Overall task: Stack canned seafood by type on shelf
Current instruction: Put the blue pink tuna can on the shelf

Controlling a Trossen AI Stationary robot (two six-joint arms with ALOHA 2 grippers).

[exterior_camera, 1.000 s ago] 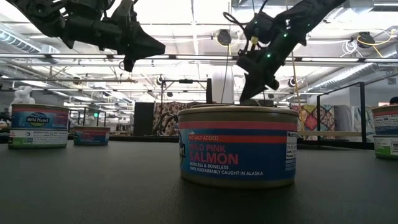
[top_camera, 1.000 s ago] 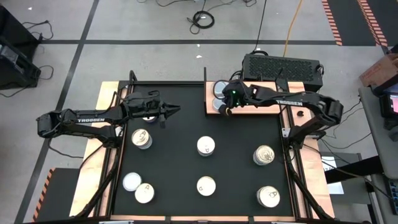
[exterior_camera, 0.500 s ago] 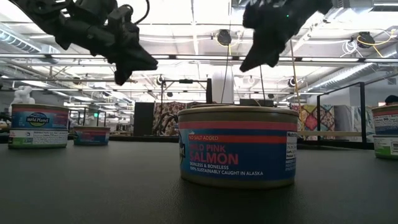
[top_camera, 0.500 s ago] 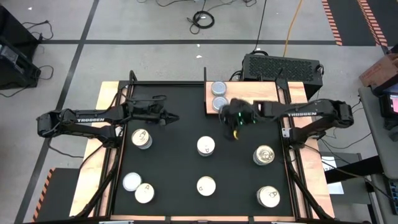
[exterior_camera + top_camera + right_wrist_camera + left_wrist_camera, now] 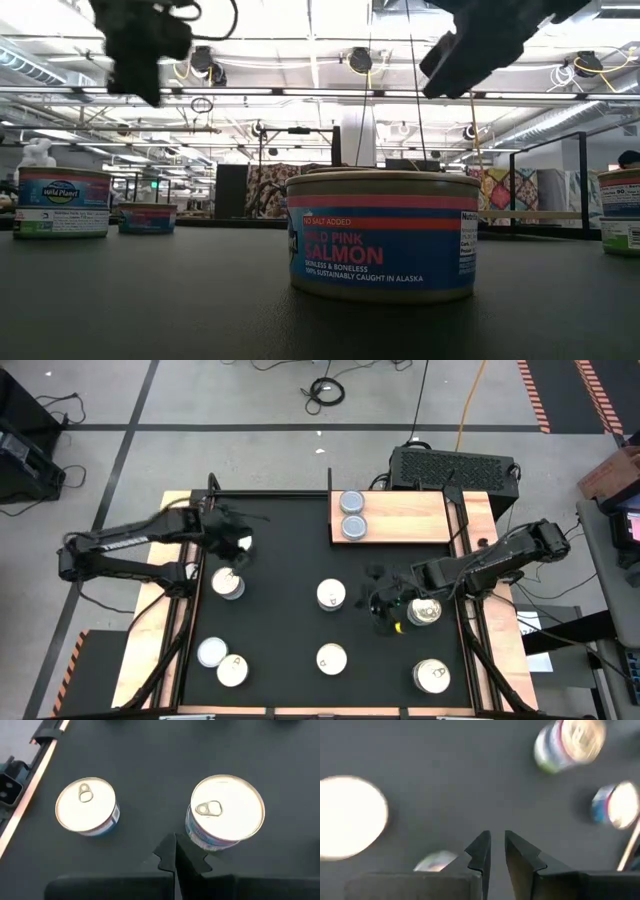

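- Your right gripper (image 5: 384, 610) has left the shelf (image 5: 400, 520), fingers pressed together, empty.
- Left gripper (image 5: 497, 851) shows only a narrow gap.
- Low view alone reads "SALMON".
- 2 cans (image 5: 352, 515) shelved, 8 on the mat (image 5: 290, 630).

Both arms are dark, built of slim black links joined by bulkier rounded joints, with thin black cables looping along them. The left arm (image 5: 130, 540) carries faint white lettering on its long link. The right arm (image 5: 500, 555) shows a small yellow-green light near its wrist. The left gripper (image 5: 497, 854) has two matte black fingers with stepped, notched inner edges tapering to points; the right gripper (image 5: 175, 851) has the same pointed black fingers.
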